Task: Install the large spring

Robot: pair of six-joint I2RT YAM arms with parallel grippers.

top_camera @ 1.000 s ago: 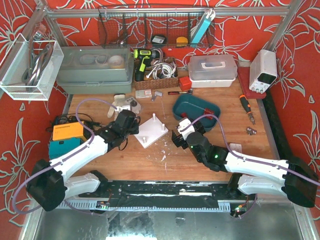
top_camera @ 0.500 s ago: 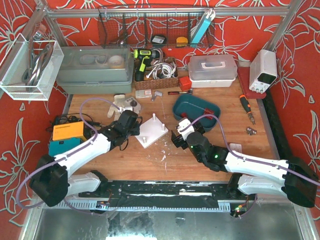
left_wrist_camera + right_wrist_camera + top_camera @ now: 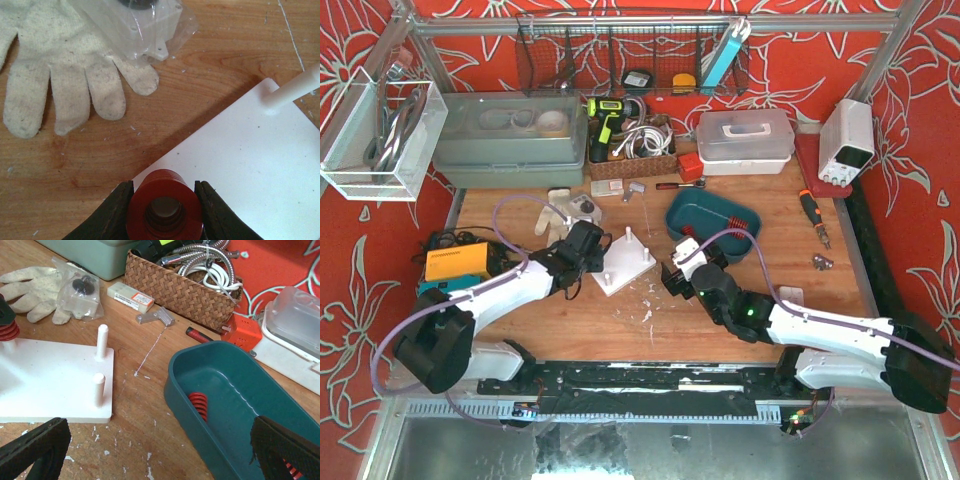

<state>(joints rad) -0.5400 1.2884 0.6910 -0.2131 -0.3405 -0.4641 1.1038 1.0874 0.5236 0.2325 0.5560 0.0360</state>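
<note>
Left end effector (image 3: 163, 192) around large spring (image 3: 164, 212)

bright, even light; soft shadows

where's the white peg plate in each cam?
Top external: peg plate, centre of picture.
Left wrist: plate fills lower right, past the red spring.
Right wrist: plate at lower left.
Shared landmark: white glove beyond the plate.

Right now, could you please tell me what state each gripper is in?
Left gripper: closed on the large red spring.
Right gripper: open, holding nothing.
</note>
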